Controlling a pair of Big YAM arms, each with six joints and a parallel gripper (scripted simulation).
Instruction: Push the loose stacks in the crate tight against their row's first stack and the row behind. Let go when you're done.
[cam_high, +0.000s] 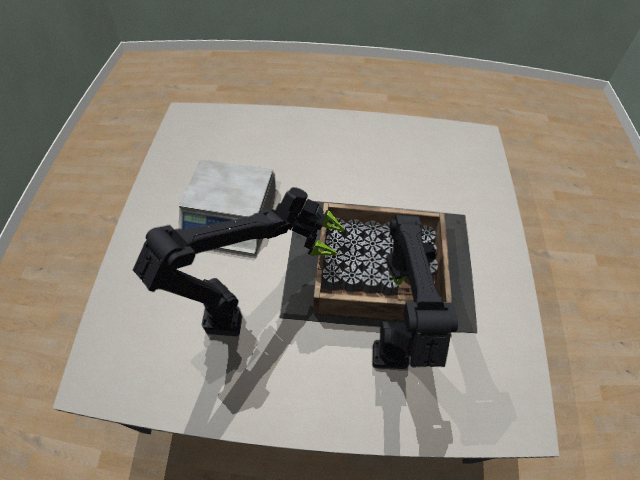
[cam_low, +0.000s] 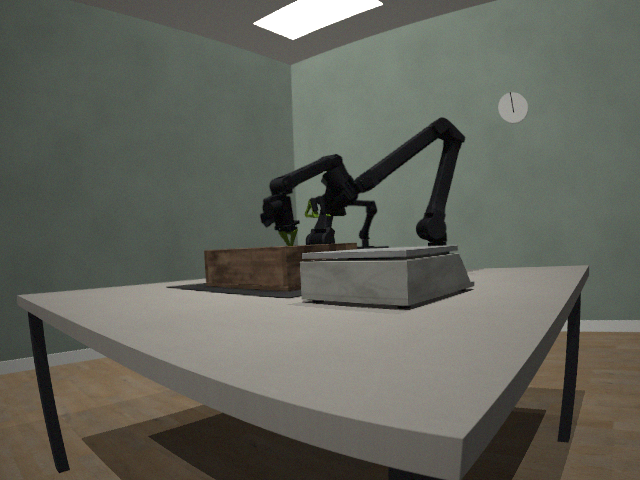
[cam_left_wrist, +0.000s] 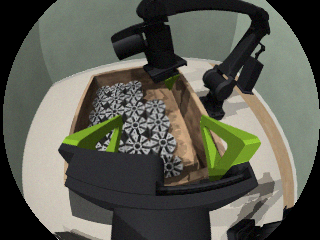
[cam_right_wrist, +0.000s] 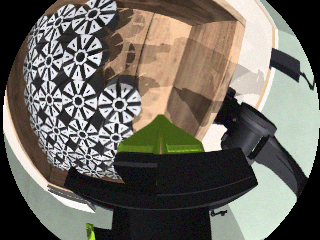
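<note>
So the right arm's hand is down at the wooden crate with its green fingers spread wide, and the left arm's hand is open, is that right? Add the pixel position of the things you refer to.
Not quite: the right hand's (cam_right_wrist: 160, 120) fingers are closed together, as the right wrist view shows. The rest stands.

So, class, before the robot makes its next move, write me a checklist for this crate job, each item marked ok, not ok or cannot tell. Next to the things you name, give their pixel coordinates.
1. Right gripper (cam_high: 397, 280) (cam_low: 289, 243) (cam_right_wrist: 160, 120) shut for pushing: ok.
2. Right gripper holding nothing: ok.
3. Left gripper (cam_high: 330, 238) (cam_left_wrist: 162, 145) open, with no stack between its fingers: ok.
4. Crate (cam_high: 361, 305) (cam_low: 245, 268) (cam_left_wrist: 86, 107) (cam_right_wrist: 200, 55) upright on the dark mat (cam_high: 460, 268) (cam_low: 186, 286): ok.
5. Every loose stack tight against its neighbours: cannot tell.
</note>
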